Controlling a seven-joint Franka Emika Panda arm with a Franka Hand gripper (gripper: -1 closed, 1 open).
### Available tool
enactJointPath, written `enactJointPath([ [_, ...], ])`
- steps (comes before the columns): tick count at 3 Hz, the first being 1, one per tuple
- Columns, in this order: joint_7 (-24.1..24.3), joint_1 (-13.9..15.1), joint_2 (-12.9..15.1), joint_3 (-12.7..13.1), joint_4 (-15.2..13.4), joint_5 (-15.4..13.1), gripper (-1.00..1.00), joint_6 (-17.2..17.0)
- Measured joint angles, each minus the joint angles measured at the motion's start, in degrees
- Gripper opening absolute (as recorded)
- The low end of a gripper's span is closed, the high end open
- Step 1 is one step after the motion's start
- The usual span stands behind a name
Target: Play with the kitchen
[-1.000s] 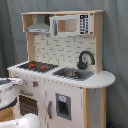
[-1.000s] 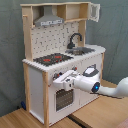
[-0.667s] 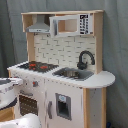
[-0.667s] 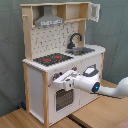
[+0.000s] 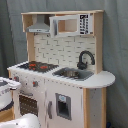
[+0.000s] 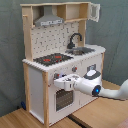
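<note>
One arm (image 6: 92,86), jaws at kitchen (image 6: 60,55) oven front

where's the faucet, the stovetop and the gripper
faucet (image 5: 85,58), first exterior view, on its black arch.
stovetop (image 6: 53,59), second exterior view, on its black surface.
gripper (image 6: 59,79), second exterior view, at its tip by the oven door.

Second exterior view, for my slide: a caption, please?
Panda arm's gripper at the toy kitchen front, near the oven door.

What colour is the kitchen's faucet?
Black. The faucet shows best in the first exterior view, arching over the sink.
</note>
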State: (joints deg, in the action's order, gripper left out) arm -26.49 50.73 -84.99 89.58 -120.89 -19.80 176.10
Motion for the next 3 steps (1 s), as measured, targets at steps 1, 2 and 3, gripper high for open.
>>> enactJointPath([
  [1, 0.28, -2.41, 0.00, 0.57, -0.31, 0.00, 1.00, -5.97],
  [2, 0.63, -4.83, 0.00, 1.03, -1.14, 0.00, 1.00, -11.28],
  [3, 1.57, -9.73, 0.01, 1.05, -3.29, 0.00, 1.00, -14.14],
])
